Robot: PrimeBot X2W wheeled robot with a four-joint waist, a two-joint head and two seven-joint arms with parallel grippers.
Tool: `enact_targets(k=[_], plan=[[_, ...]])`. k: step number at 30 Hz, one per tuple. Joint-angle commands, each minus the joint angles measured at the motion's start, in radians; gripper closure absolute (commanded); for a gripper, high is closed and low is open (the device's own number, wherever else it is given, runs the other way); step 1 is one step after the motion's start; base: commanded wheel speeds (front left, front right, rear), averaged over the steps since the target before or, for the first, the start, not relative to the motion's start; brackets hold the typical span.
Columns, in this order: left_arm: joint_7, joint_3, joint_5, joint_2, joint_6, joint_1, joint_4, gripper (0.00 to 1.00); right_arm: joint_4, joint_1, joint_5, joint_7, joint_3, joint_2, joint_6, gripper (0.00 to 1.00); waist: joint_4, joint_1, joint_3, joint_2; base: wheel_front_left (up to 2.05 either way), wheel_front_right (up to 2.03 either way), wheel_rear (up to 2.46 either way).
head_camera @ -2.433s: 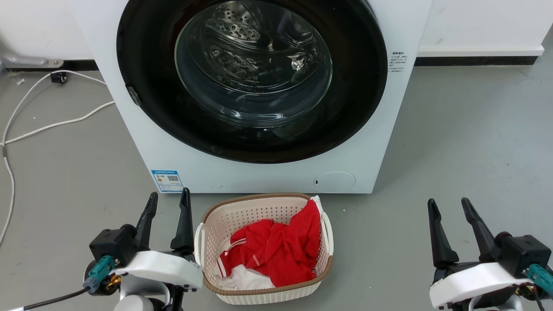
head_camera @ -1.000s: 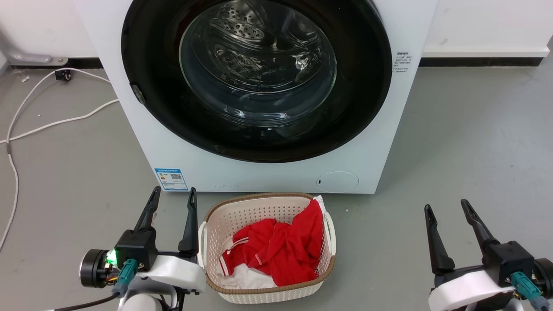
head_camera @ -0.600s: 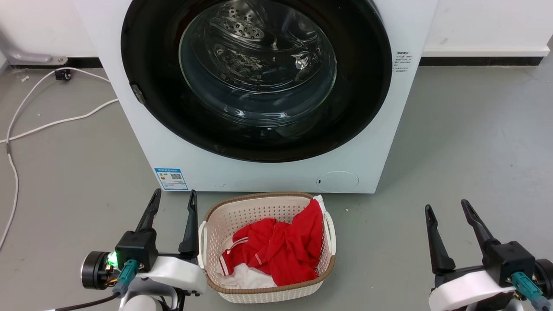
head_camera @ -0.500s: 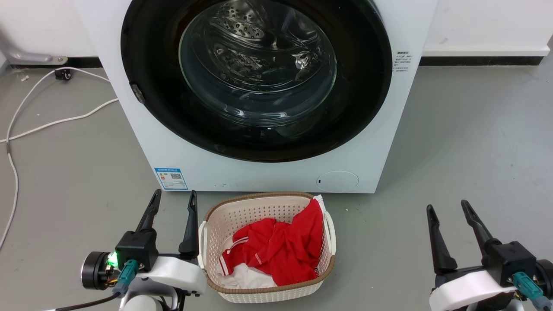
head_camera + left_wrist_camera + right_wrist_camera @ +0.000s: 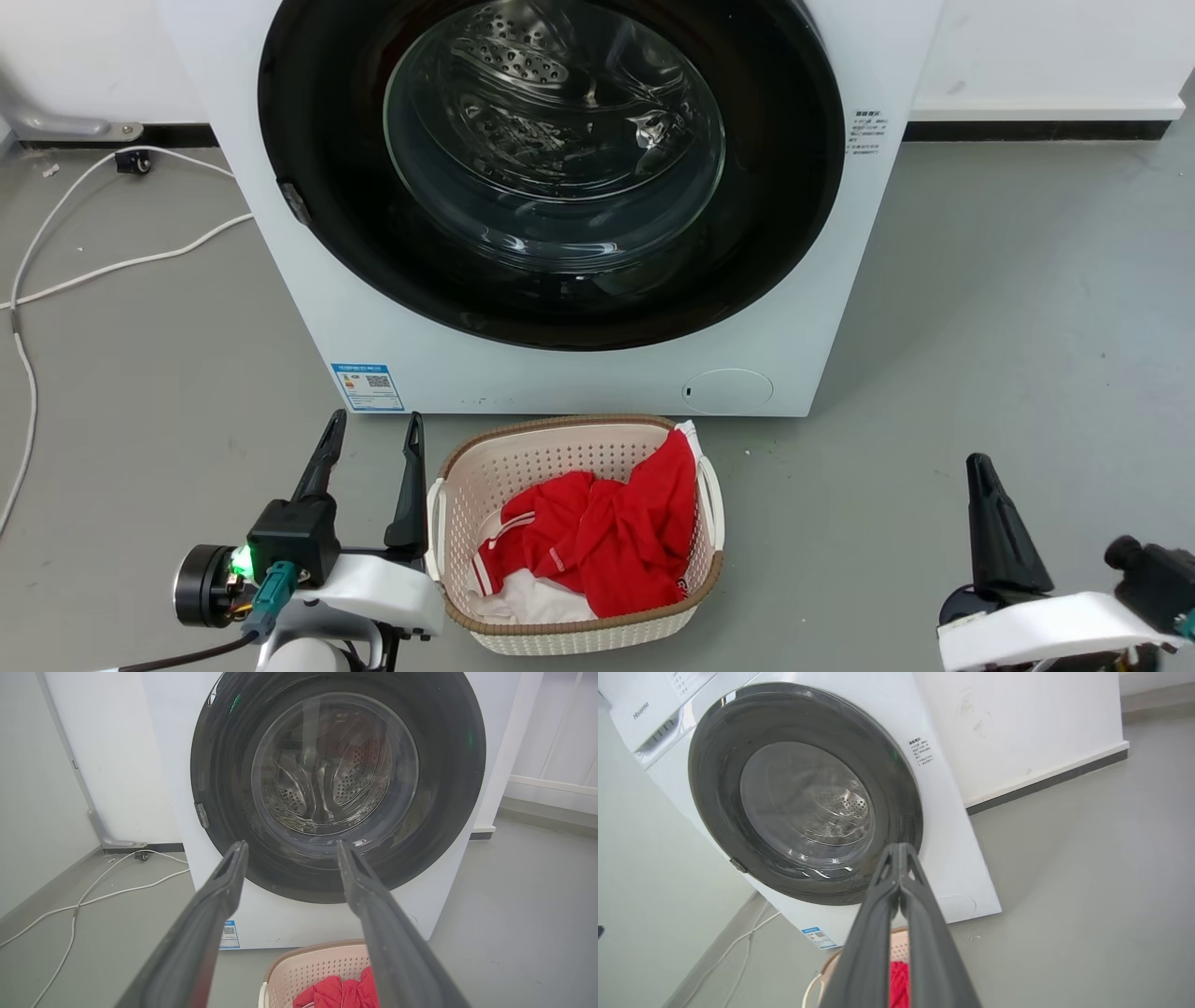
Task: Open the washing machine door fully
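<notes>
The white washing machine [image 5: 560,383] stands straight ahead on the floor. Its round glossy black washing machine door [image 5: 551,308] lies flat against the front, with the steel drum visible through the glass window [image 5: 555,140]. A small grey catch [image 5: 291,201] sits on the door's left rim. My left gripper [image 5: 373,420] hovers open low at the front left, well short of the door [image 5: 448,765]; its fingers [image 5: 224,891] are spread. My right gripper [image 5: 976,462] is low at the front right, fingers pressed together [image 5: 900,847], empty, away from the door [image 5: 714,793].
A beige perforated basket [image 5: 560,425] with red and white clothes [image 5: 597,541] sits on the floor right before the machine, between my arms. White cables [image 5: 121,266] trail on the floor to the left. Grey floor stretches to the right.
My right gripper has shut and turned on its wrist, shifting a little right and lower. The left gripper has turned a little on its wrist, and the door stays as it was.
</notes>
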Motion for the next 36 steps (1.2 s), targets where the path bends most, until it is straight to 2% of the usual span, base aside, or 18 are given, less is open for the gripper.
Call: enact_targets(k=[1,10,14,15,16,17,19,23,26,30,36], plan=[[-0.003,0.001,-0.001,0.0,-0.001,-0.004,0.002,0.0,0.013,-0.013,0.122,-0.009,0.016,0.004,0.0,1.0,-0.001,0.0,0.0,0.0,0.0,0.0,0.0],[-0.003,-0.001,-0.008,-0.001,-0.002,-0.011,0.001,0.0,0.094,-0.067,0.807,-0.044,0.057,0.003,0.0,1.0,-0.002,0.0,0.012,0.0,0.0,0.0,0.0],[-0.003,0.002,-0.009,-0.002,0.0,-0.015,-0.005,0.0,0.109,-0.115,1.024,-0.051,0.034,0.003,0.0,1.0,-0.005,0.0,0.025,0.0,0.0,0.0,0.0],[-0.003,0.002,-0.009,-0.002,0.0,-0.015,-0.005,0.0,0.109,-0.115,1.024,-0.051,0.034,0.003,0.0,1.0,-0.005,0.0,0.025,0.0,0.0,0.0,0.0],[-0.003,0.003,-0.012,-0.002,0.001,-0.016,-0.008,0.0,0.12,-0.144,1.089,-0.049,0.01,0.003,0.0,1.0,-0.007,0.0,0.036,0.0,0.0,0.0,0.0],[-0.003,0.003,-0.012,-0.002,0.001,-0.016,-0.008,0.0,0.12,-0.144,1.089,-0.049,0.01,0.003,0.0,1.0,-0.007,0.0,0.036,0.0,0.0,0.0,0.0],[-0.003,0.006,-0.016,-0.001,0.001,-0.021,-0.012,0.0,0.136,-0.192,1.172,-0.033,-0.034,0.002,0.0,1.0,-0.011,0.0,0.051,0.0,0.0,0.0,0.0],[-0.003,0.008,-0.016,-0.002,-0.001,-0.03,-0.016,0.0,0.164,-0.26,1.242,-0.005,-0.082,-0.02,0.0,1.0,-0.015,0.0,0.071,0.0,0.0,0.0,0.0],[-0.003,0.009,-0.016,-0.002,-0.003,-0.037,-0.02,0.0,0.231,-0.367,1.319,0.037,-0.137,-0.058,0.0,1.0,-0.018,0.0,0.096,0.0,0.0,0.0,0.0],[-0.003,0.01,-0.016,-0.002,-0.004,-0.046,-0.025,0.0,0.289,-0.455,1.362,0.077,-0.164,-0.104,0.0,1.0,-0.019,0.0,0.113,0.0,0.0,0.0,0.0],[-0.003,0.009,-0.017,-0.002,-0.01,-0.066,-0.03,0.0,0.412,-0.634,1.406,0.178,-0.142,-0.186,0.0,1.0,-0.012,0.0,0.151,0.0,0.0,0.0,0.0]])
